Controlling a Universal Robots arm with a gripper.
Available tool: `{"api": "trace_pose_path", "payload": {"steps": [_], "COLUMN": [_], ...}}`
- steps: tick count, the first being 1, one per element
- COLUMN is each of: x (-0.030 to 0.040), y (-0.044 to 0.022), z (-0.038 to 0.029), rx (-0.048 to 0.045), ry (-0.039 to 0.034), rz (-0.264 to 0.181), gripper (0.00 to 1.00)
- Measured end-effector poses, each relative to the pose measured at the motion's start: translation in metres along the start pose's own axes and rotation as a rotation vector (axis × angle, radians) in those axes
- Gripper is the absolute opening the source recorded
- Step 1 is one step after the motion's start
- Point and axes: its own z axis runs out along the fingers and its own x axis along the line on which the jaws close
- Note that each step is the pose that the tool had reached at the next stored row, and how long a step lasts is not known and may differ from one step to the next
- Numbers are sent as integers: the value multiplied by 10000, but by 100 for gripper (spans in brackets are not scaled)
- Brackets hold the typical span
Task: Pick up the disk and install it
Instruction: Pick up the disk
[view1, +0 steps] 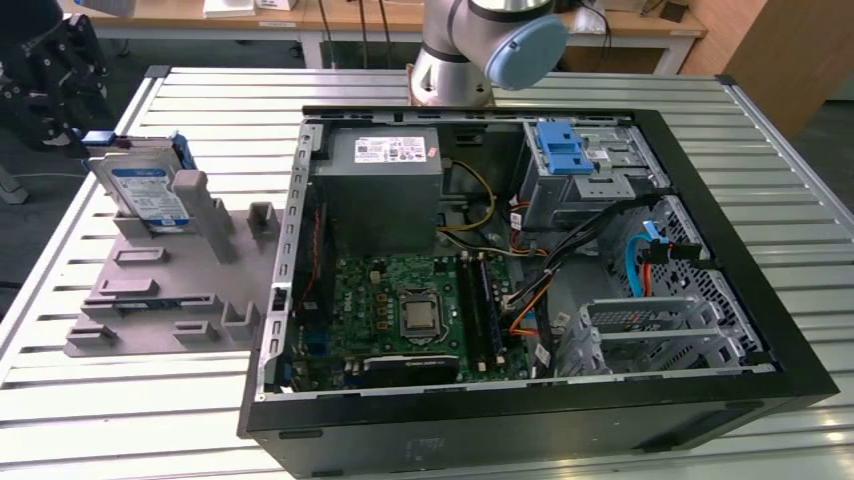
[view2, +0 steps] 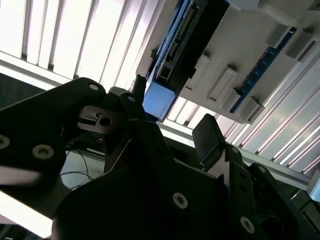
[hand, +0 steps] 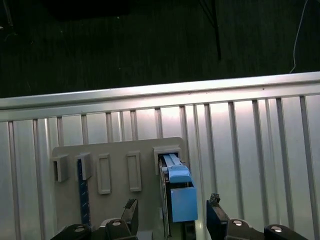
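Two fingers (hand: 216, 214) straddle the disk (hand: 181, 200) — seemingly without contact.

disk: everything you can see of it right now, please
The disk is a flat silver-grey drive with a white-and-blue label, edged by a blue plastic carrier frame. It stands on edge, seemingly tilted back, slotted in the grey holder block on the slatted table, at the exterior view's left, outside the computer case. A holder post stands just in front of it. In the first wrist view its blue frame end lies between the fingers of the open gripper, with gaps either side; no contact shows.
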Motion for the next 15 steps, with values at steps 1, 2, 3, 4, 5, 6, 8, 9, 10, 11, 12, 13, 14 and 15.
{"api": "trace_pose_path", "payload": {"steps": [1, 2, 3, 4, 5, 6, 8, 9, 10, 11, 12, 13, 14, 15], "x": [-3, -5, -7, -9, -11, -15, -25, -30, -34, -36, -37, -40, -43, -46], "y": [6, 13, 17, 20, 23, 26, 29, 30, 31, 31, 33, 35, 37, 39], "z": [10, 20, 31, 41, 52, 62, 78, 84, 89, 95, 103, 111, 119, 131], "rx": [1, 1, 1, 1, 1, 1, -1, 0, 1, 1, 3, 3, 1, 2], "ry": [-1, -1, -1, -1, -1, -1, 0, 0, -1, -1, -2, -2, -1, -1], "rz": [0, 0, 0, 0, -1, 0, 0, 0, 0, -1, -1, 0, 1, 0], "gripper": [65, 65, 65, 65, 65, 65, 65, 65, 63, 63, 56, 56, 56, 56]}}
